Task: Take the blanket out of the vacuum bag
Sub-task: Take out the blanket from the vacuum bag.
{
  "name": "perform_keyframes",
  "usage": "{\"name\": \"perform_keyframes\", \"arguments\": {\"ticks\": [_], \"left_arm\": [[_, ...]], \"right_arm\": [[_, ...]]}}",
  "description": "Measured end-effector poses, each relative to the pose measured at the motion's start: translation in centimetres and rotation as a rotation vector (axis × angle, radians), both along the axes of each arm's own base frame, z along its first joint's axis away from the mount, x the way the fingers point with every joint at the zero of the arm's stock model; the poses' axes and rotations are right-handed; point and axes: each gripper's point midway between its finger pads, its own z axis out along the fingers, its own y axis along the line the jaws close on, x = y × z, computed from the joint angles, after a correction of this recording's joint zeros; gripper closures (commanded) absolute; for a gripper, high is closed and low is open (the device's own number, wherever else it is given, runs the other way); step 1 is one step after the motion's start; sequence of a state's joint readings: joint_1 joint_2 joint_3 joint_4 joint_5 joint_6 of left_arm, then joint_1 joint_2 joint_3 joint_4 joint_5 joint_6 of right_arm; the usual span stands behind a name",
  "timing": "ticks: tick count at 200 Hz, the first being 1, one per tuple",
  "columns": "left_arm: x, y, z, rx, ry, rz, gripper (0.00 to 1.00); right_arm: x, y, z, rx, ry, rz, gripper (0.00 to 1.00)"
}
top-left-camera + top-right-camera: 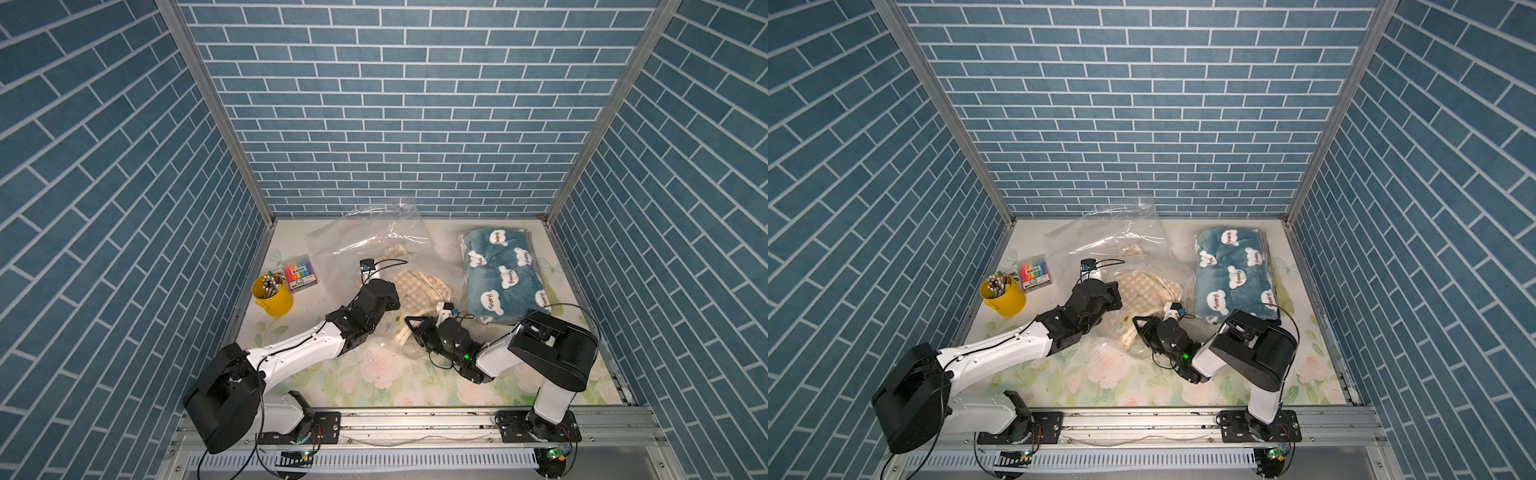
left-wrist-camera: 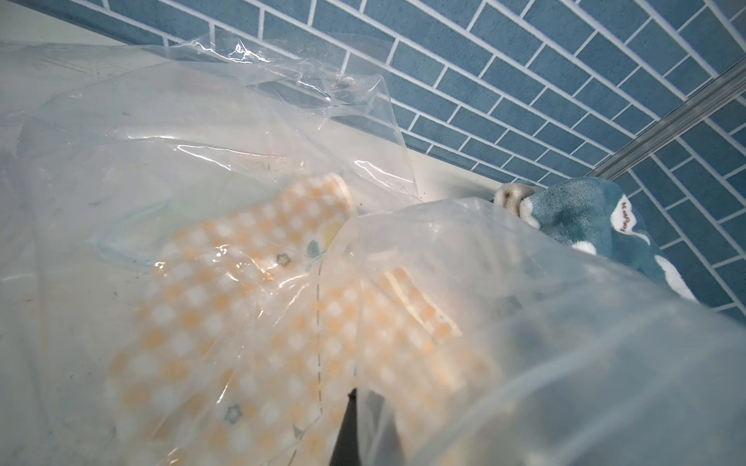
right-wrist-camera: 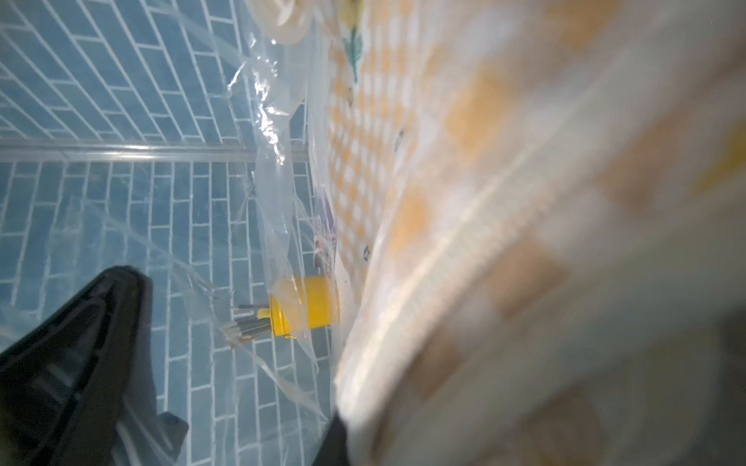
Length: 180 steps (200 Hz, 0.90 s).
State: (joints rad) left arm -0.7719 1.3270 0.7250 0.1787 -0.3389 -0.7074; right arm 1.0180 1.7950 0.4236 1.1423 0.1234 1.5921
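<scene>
Far left on your table (image 1: 374, 390): yellow bucket (image 1: 272, 297) of pens, upright, with the markers (image 1: 300, 276) in their clear case just behind it, both apart from the bag. Your left gripper (image 2: 350, 403) reaches in over the middle of the bag (image 1: 365, 241). It is clenched, and in the left wrist view the film gathers right at the dark finger tip, so you have it pinching the bag. The bag lies crumpled across the centre, its far end standing up against the back wall. The blanket (image 1: 415, 286), orange-and-cream check, sits under the clear film in both top views, with its bunched near end toward the arms. You cannot tell whether that end is out of the bag mouth. Your right gripper (image 1: 412, 329) lies low at that near end, turned on its side, fingers (image 3: 80, 343) spread apart and clamped on nothing. In the right wrist view, film lies across the gap and the check cloth presses close beside the other finger. Far right: a folded blue blanket (image 1: 503, 274) with white bear patches, lying flat outside the bag and just beside its edge.
</scene>
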Motion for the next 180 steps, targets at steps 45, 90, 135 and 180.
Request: {"name": "perform_keyframes", "arguments": {"ticks": [45, 90, 135, 180], "left_arm": [[0.0, -0.1, 0.0, -0.008, 0.003, 0.0, 1.0], [-0.1, -0.2, 0.0, -0.01, 0.006, -0.006, 1.0], [-0.2, -0.1, 0.5, -0.016, -0.005, -0.008, 1.0], [-0.2, 0.0, 0.4, -0.006, -0.003, -0.011, 1.0]], "right_arm": [[0.2, -1.1, -0.7, 0.004, 0.023, -0.028, 0.35], [1.6, -1.1, -1.8, 0.016, 0.029, -0.043, 0.33], [2.5, -1.0, -2.1, 0.021, 0.026, -0.05, 0.53], [2.9, -0.7, -2.9, 0.031, 0.04, -0.029, 1.0]]}}
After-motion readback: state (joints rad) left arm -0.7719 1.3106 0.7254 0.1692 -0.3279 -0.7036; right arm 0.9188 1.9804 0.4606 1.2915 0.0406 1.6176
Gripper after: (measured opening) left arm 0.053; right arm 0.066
